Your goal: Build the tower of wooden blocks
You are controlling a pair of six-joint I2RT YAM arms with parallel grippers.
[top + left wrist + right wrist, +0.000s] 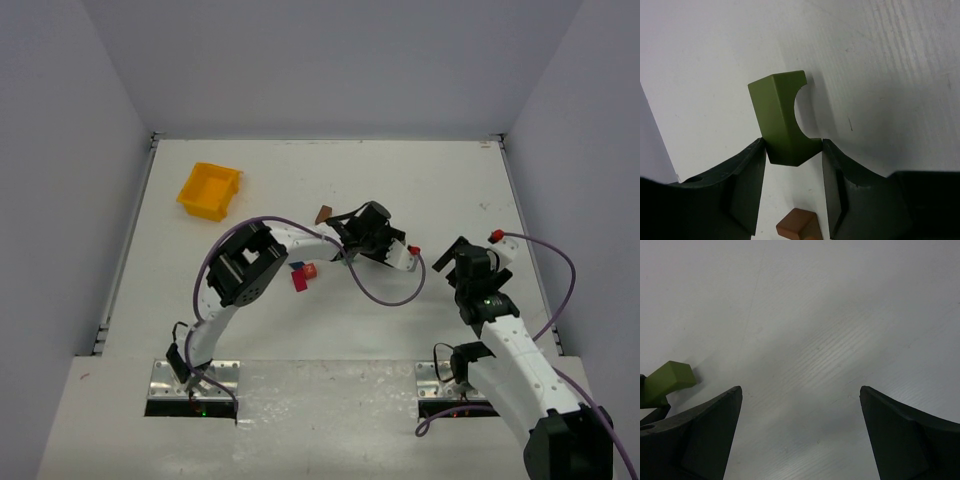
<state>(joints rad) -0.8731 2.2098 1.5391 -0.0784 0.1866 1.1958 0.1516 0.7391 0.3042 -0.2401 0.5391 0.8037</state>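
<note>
- Left gripper (792, 152): part closed, clamping 1 olive block (782, 117); brown block (797, 226) near, seen between its fingers.
- Right gripper (800, 392): wide open, empty, over bench (830, 315).

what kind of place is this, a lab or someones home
Probably a robot lab test cell: a white table boxed in by plain grey walls, two arms bolted at its near edge, small blocks and a yellow tray on it.
</note>
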